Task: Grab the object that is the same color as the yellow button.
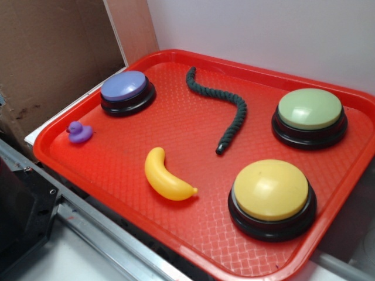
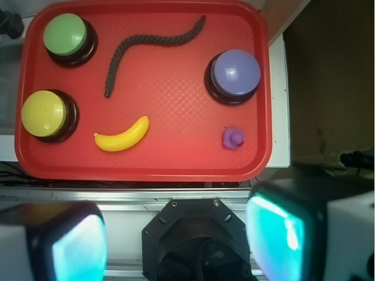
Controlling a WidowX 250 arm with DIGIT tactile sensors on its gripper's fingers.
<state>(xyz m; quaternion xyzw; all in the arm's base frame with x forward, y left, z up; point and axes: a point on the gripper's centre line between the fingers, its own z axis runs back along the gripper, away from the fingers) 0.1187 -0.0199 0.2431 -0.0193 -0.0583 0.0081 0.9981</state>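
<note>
A small glossy yellow toy banana [image 1: 167, 177] lies on the red tray [image 1: 176, 228], near its front edge; it also shows in the wrist view [image 2: 122, 136]. The yellow button [image 1: 270, 192] with a black base stands to the banana's right in the exterior view, and at the tray's left in the wrist view [image 2: 45, 114]. My gripper [image 2: 179, 240] is open and empty, high above and off the tray's near edge; its two teal pads [image 2: 79, 249] frame the robot's black base. The gripper does not show in the exterior view.
On the tray are also a purple button [image 1: 126, 89], a pale green button [image 1: 309, 114], a dark green rope [image 1: 225, 108] and a small purple duck [image 1: 78, 132]. Brown cardboard [image 1: 47, 52] stands at the left. A metal rail [image 1: 111, 240] runs along the tray's front.
</note>
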